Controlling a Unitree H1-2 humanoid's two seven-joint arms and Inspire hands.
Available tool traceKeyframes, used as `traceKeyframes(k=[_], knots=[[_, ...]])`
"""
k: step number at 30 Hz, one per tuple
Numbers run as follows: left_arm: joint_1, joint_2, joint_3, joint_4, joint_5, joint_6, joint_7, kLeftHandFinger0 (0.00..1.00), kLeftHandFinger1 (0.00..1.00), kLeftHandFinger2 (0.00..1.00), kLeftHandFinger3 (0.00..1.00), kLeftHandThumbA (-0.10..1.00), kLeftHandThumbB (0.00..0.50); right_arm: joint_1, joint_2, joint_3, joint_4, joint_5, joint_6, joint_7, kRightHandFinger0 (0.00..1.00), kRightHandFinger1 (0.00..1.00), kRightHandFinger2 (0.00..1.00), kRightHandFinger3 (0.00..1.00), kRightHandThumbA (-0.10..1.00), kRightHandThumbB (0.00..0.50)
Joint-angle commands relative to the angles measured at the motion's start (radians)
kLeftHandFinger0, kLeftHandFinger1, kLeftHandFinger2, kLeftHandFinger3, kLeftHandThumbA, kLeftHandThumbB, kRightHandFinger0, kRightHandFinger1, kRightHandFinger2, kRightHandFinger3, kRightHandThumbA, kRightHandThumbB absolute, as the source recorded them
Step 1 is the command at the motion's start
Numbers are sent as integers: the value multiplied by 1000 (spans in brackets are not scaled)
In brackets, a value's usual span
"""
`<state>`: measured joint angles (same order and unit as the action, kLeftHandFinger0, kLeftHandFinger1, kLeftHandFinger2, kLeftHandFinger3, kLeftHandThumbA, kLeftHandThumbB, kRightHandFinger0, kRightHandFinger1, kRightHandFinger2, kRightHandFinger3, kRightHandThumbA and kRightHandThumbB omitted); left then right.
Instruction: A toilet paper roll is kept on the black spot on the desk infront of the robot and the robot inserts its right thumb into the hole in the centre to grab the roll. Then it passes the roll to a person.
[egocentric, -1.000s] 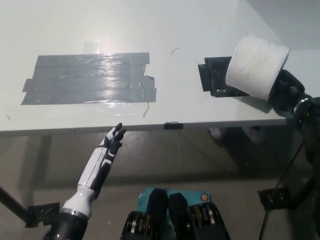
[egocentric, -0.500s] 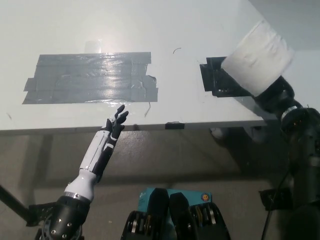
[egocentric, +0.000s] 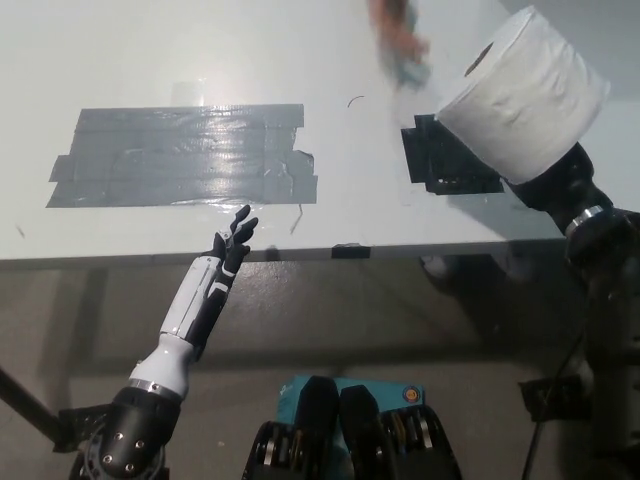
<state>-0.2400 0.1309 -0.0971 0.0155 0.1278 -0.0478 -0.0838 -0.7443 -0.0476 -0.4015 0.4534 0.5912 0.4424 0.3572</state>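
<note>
- Since the earlier frames, the toilet paper roll (egocentric: 525, 95) has risen higher above the black spot (egocentric: 447, 156) and its top end with the centre hole has turned into view; a blurred person's hand (egocentric: 400, 35) has come in beyond the black spot at the far side of the counter (egocentric: 180, 50)
- right hand (egocentric: 553, 180), black, is closed on the roll from beneath, mostly hidden by the paper; the roll is carried tilted, clear of the counter, over the right-hand part of the black spot and beyond it
- the dark right arm (egocentric: 608, 290) runs down from the roll to the lower right, off the near side of the black spot
- black spot is a patch of dark tape lying flat on the white counter, nothing standing on it
- the person's hand is near the roll's upper left, not touching it; too smeared to tell its pose
- grey tape patch (egocentric: 180, 155) lies well to the left of the black spot
- left hand (egocentric: 232, 243), white with dark fingers spread and holding nothing, hangs at the counter's near edge, well left of the black spot
</note>
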Motion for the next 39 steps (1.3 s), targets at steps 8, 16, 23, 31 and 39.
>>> traceKeyframes(k=[8,16,23,31,39], knots=[[-41,9,13,-14,-15,-8,-9,1000,1000,1000,1000,1000,40,-22,-31,168,-225,282,28,-104,0,417,818,943,-100,118],[-34,13,8,-16,-6,-7,-10,1000,1000,1000,1000,1000,36,-59,-71,202,-173,218,28,-155,0,441,840,918,-100,120],[-32,13,5,-23,-2,2,-12,1000,1000,1000,1000,1000,29,-165,-112,246,-53,93,28,-226,0,472,860,1000,-100,148],[-36,11,0,-24,1,-1,-12,1000,1000,1000,1000,1000,32,-308,-188,427,100,-205,-20,-285,50,523,894,1000,-100,182],[-44,14,-2,-27,8,1,-12,1000,1000,1000,1000,1000,39,-416,-215,614,236,-406,-104,-294,173,625,980,989,-100,199]])
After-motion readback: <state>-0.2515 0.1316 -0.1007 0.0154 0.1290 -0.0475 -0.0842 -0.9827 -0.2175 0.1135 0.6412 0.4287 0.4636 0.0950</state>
